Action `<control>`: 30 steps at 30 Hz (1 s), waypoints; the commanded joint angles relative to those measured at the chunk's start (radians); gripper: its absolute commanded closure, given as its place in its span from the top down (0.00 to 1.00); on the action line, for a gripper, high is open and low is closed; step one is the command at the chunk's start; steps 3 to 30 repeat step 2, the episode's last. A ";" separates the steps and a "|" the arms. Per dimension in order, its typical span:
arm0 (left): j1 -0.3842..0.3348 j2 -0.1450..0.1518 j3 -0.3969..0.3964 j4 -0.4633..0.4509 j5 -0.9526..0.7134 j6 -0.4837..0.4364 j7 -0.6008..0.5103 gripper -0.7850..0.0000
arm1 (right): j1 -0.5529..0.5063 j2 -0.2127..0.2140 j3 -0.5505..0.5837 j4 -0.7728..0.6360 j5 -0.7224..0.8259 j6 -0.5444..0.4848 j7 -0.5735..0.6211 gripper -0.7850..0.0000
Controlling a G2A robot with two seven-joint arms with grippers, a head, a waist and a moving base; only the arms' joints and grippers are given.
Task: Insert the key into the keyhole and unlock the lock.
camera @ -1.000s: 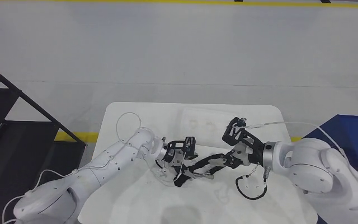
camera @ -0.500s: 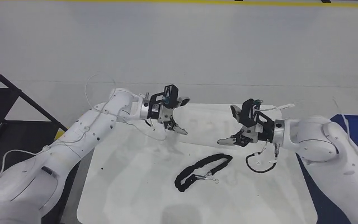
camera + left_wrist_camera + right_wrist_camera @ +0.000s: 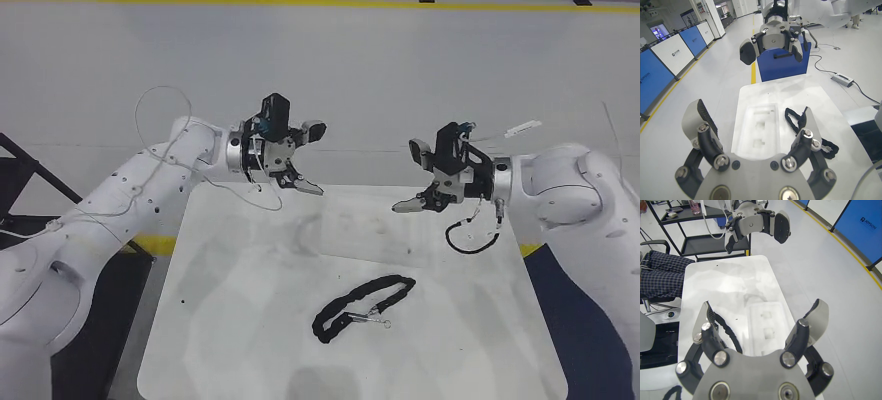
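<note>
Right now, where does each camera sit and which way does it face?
Top view: above the arms, looking down at the table; left gripper and right gripper both show, open.
Left wrist view: on the left wrist, facing the right gripper across the table, past its own fingers.
Right wrist view: mirrored, facing the left gripper.
Both wrist views share the white tray and cable lock.
</note>
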 commanded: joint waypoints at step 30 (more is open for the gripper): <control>-0.007 0.003 -0.002 0.007 0.006 0.000 0.018 1.00 | 0.029 -0.007 -0.008 0.025 -0.001 0.003 -0.015 1.00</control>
